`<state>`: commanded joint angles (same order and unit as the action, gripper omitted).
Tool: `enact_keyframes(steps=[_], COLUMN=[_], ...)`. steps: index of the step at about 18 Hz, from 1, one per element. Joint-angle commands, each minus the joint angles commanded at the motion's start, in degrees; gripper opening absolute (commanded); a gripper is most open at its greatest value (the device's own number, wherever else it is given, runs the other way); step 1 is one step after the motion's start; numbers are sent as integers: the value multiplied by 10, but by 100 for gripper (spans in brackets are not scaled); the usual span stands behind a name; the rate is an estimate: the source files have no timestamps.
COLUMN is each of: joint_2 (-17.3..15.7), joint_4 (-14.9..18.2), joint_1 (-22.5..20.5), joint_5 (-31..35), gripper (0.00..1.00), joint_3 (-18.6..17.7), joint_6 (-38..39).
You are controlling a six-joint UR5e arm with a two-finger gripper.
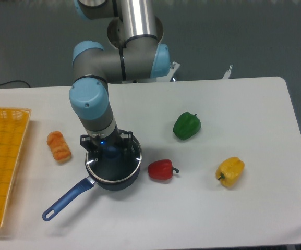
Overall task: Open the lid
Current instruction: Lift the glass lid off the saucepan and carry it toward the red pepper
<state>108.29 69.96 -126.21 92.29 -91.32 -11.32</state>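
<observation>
Glass catches the light over the dark saucepan with the blue handle [67, 200], where the round clear lid with its thin metal rim [113, 162] sits on or just above the pan's mouth; whether it touches the pan all round cannot be told from this view. The black two-finger pincer [108, 151] of the grey and light-blue robot arm [90, 107] reaches straight down onto the middle of the lid, its fingers drawn in around the blue knob there, though the wrist hides the knob itself and the exact grip cannot be made out. The pan stands on the white surface [244, 104], its handle pointing toward the lower left. Just right of the pan lies a red bell pepper [161, 170], near but apart from it. A green bell pepper [187, 125] lies farther back and right, a yellow bell pepper [230, 172] well to the right. Left of the pan rests an orange ridged piece of toy food [59, 146], and a yellow woven basket [1, 166] occupies the left edge.
</observation>
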Motion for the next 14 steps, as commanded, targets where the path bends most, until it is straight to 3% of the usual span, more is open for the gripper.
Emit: enact_keyframes(steps=[4,11,14], joint_2=[-20,-25,-25], joint_4=[0,2,50], joint_1=[-27,-75,-94], joint_5=[-2,1,15], gripper=[50,50,50], joint_3=[3,19,39], joint_6=[-90,-200,-257])
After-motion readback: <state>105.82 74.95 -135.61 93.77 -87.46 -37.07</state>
